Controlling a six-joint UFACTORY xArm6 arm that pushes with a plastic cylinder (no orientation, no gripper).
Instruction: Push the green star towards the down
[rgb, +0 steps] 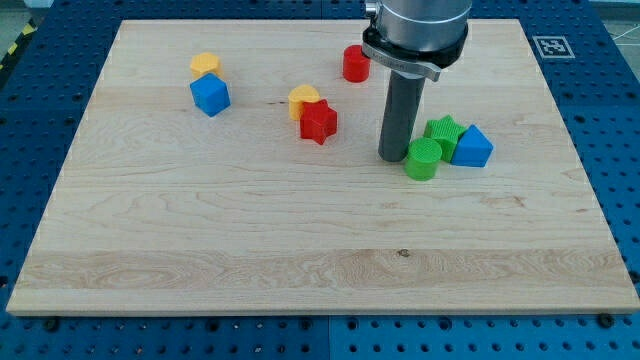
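The green star (443, 130) lies on the wooden board at the view's right of centre. A green cylinder (423, 158) touches it at its lower left and a blue block (473, 146) touches it at its right. My tip (392, 158) rests on the board just left of the green cylinder, and left and slightly below the star. The rod's thick dark shaft rises from there to the view's top.
A red star (319, 122) with a yellow block (303, 99) behind it sits left of my tip. A red cylinder (356, 63) is near the top. A blue cube (210, 95) and a yellow block (205, 65) lie at the upper left.
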